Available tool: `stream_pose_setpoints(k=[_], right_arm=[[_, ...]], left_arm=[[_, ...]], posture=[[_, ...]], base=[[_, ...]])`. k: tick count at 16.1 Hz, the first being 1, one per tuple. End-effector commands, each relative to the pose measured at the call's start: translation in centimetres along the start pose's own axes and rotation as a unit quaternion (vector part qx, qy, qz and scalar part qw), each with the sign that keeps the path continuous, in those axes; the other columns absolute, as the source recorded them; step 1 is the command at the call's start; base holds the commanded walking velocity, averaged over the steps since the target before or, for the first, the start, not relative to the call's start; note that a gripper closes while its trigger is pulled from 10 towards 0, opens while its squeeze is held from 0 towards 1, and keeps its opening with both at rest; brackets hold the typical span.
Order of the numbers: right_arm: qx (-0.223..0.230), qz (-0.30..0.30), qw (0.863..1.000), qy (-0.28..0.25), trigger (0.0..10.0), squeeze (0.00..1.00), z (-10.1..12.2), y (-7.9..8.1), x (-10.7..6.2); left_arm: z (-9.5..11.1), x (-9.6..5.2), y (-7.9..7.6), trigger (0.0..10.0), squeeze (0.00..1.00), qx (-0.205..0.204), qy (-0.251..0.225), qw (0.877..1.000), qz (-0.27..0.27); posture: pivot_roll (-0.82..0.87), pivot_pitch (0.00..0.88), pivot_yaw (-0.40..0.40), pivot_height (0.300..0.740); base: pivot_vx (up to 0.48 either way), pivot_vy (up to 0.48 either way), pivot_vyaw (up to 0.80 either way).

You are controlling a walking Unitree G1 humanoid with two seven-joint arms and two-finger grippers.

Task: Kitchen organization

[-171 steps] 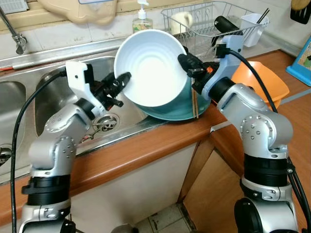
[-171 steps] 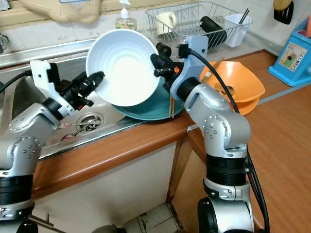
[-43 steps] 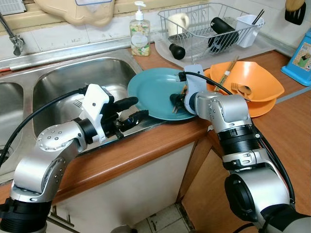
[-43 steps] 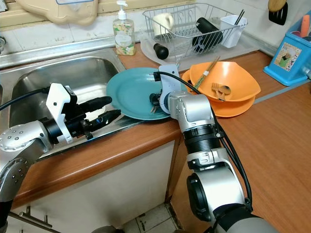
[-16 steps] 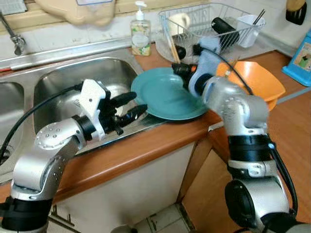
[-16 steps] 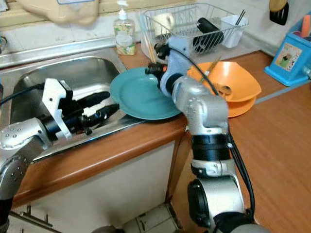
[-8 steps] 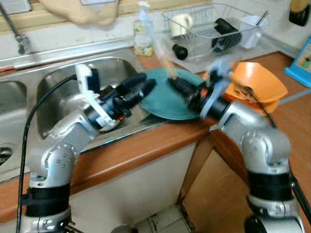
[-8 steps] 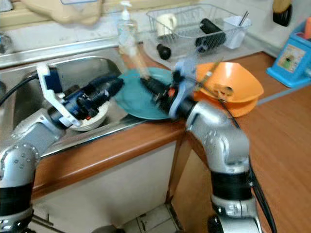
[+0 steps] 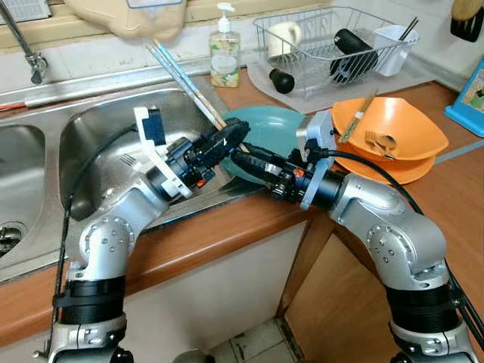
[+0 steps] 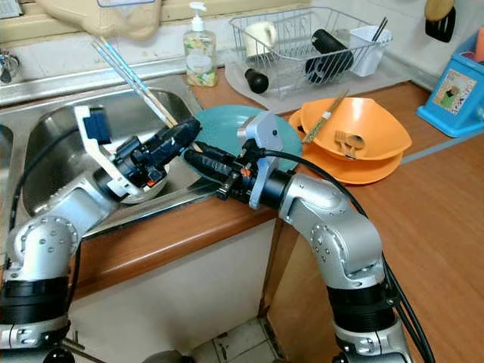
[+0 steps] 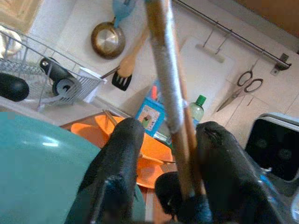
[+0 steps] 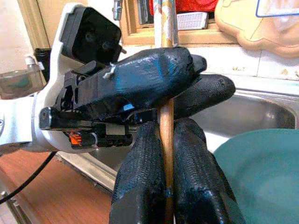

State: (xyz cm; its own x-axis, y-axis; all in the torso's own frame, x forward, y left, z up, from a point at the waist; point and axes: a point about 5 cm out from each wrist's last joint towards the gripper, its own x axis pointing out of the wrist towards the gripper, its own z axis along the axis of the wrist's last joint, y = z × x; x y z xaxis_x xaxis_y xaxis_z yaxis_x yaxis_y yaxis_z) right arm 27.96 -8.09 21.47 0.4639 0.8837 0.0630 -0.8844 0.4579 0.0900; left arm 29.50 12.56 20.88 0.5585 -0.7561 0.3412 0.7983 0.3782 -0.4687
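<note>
Chopsticks, a wooden pair with pale upper ends, rise slanting up and back over the steel sink, their lower ends caught where the two grippers meet at the near edge of the teal plate. The right gripper pinches them: in its wrist view the two black fingers are pressed tight on either side of the shaft. The left gripper brackets the same pair, but its fingers stand somewhat apart, the sticks lying against the one finger with a gap to the other, so a firm grip there cannot be confirmed.

Both arms are bent at the elbow and reach inward. The left arm climbs from the counter's front edge and points its gripper toward the robot's right. The right arm stretches low across the wooden counter and points toward the left, so the fingertips overlap above the sink's rim.

The teal plate lies on the counter between sink and a stack of orange bowls, which hold a bundled pair of chopsticks, a fork and a spoon. Behind stand a soap dispenser and a wire dish rack with a mug, a dark bottle and a white cutlery holder. A blue box sits at the far right.
</note>
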Motion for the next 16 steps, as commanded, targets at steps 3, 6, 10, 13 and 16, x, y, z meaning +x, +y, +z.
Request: stream_pose_setpoints(k=[3,6,10,13,16], right_arm=[[-0.015,0.010,1.000,-0.006,0.0,0.00,0.25,0.35,0.05],[-0.019,0.001,1.000,-0.003,0.0,0.00,0.19,0.10,0.22],[-0.022,-0.004,1.000,-0.002,0.0,0.00,0.14,0.01,0.23],[-0.022,-0.006,1.000,-0.001,0.0,0.00,0.13,-0.05,0.11],[-0.024,-0.005,1.000,-0.001,0.2,0.00,0.11,-0.07,0.17]], left_arm=[[0.32,0.26,0.04,0.0,0.00,-0.005,-0.002,1.000,-0.005],[0.37,0.34,-0.16,0.0,0.00,-0.011,-0.006,1.000,-0.019],[0.57,0.24,-0.38,0.0,0.00,-0.025,-0.017,0.999,-0.032],[0.47,0.19,-0.60,0.0,0.00,-0.032,-0.016,0.998,-0.042],[0.57,0.17,-0.59,0.0,0.00,-0.034,-0.020,0.998,-0.040]], posture=[[-0.10,0.000,0.054,0.740],[-0.11,0.000,0.056,0.740],[-0.11,0.000,0.057,0.740],[-0.11,0.000,0.057,0.740],[-0.10,0.000,0.055,0.740]], base=[[0.000,0.000,0.00],[0.000,0.000,0.00],[0.000,0.000,0.00],[0.000,0.000,0.00],[0.000,0.000,0.00]])
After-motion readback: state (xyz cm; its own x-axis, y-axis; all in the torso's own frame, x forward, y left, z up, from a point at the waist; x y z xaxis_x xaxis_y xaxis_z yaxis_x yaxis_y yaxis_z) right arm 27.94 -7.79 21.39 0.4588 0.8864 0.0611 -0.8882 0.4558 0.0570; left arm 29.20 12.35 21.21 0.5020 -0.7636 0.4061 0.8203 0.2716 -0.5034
